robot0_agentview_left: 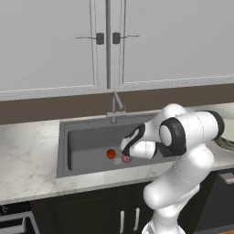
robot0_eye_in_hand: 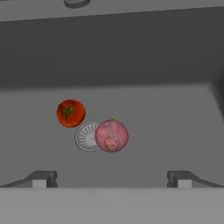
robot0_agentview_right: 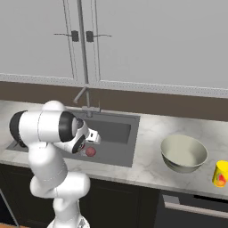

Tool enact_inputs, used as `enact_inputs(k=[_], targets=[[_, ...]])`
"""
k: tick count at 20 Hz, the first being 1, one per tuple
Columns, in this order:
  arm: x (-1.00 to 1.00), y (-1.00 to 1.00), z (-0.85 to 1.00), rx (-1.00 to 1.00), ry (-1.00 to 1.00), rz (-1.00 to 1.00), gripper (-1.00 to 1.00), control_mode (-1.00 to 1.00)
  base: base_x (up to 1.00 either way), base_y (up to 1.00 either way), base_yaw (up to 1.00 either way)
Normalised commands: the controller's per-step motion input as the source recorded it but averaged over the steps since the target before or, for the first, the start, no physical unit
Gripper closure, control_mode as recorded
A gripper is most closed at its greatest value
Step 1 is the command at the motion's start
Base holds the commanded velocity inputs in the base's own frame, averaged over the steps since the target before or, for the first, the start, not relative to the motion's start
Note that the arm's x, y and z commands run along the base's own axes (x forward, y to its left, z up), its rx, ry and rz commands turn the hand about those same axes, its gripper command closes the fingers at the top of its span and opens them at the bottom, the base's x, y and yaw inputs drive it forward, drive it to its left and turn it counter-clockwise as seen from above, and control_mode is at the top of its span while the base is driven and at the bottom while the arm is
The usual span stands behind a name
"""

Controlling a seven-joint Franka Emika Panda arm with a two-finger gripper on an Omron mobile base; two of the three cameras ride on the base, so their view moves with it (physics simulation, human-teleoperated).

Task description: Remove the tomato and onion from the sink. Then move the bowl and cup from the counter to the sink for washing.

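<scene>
Dark grey sink (robot0_eye_in_hand: 175, 113): spread hand (robot0_eye_in_hand: 111, 178) above pale pink onion (robot0_eye_in_hand: 111, 136), glossy orange-red tomato (robot0_eye_in_hand: 71, 113) just beside; either could roll off if nudged.

The tomato (robot0_agentview_left: 110, 154) and onion (robot0_agentview_left: 126, 158) lie in the sink (robot0_agentview_left: 82, 139), the arm (robot0_agentview_left: 183, 155) bent over them.

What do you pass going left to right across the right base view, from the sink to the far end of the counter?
Sink → onion lying inside it → bowl on the counter → cup.
</scene>
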Motion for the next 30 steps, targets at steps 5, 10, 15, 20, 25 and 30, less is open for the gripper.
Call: enact_inputs(k=[5, 10, 15, 20, 25, 30], targets=[[0.06, 0.0, -0.08, 0.0, -0.02, 0.0, -1.0, -1.0, 0.0, 0.0, 0.0], [0.09, 0.01, -0.09, 0.0, 0.0, 0.0, -1.0, -1.0, 0.0, 0.0, 0.0], [0.09, 0.02, -0.12, 0.0, 0.0, 0.0, -1.0, -1.0, 0.0, 0.0, 0.0], [0.12, 0.03, -0.18, 0.0, 0.0, -0.01, -1.0, -1.0, 0.0, 0.0, 0.0], [0.11, 0.0, -0.21, 0.0, 0.0, -0.01, -1.0, -1.0, 0.0, 0.0, 0.0], [0.07, 0.0, -0.2, 0.0, 0.0, 0.0, -1.0, -1.0, 0.0, 0.0, 0.0]])
